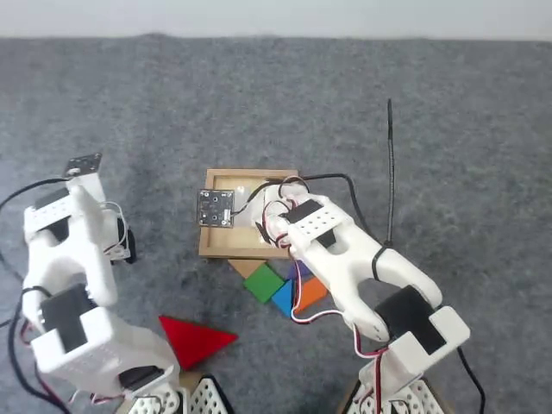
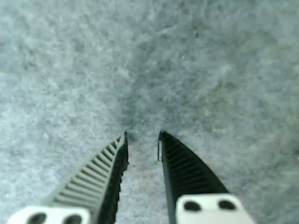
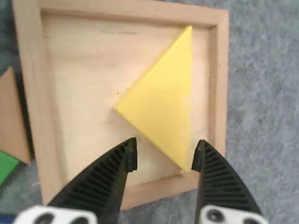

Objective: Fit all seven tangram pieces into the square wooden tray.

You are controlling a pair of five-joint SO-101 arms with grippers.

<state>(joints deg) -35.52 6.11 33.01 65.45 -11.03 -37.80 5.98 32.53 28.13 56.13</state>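
Nearest, at the lower centre of the high view, a red triangle point(image 1: 194, 339) lies alone on the grey mat point(image 1: 431, 129). Beyond it, green point(image 1: 264, 283), blue point(image 1: 283, 297) and orange point(image 1: 315, 291) pieces cluster together, partly under the right arm. A purple piece point(image 1: 302, 269) barely shows there. A tan triangle point(image 1: 247, 266) sits just outside the tray point(image 1: 211, 246). The tray holds one yellow triangle point(image 3: 163, 112), lying askew with one corner up on the rim. The right gripper point(image 3: 166, 148) hangs spread open over that triangle's corner, holding nothing. The left gripper point(image 2: 143, 136), jaws parted and empty, is over bare mat.
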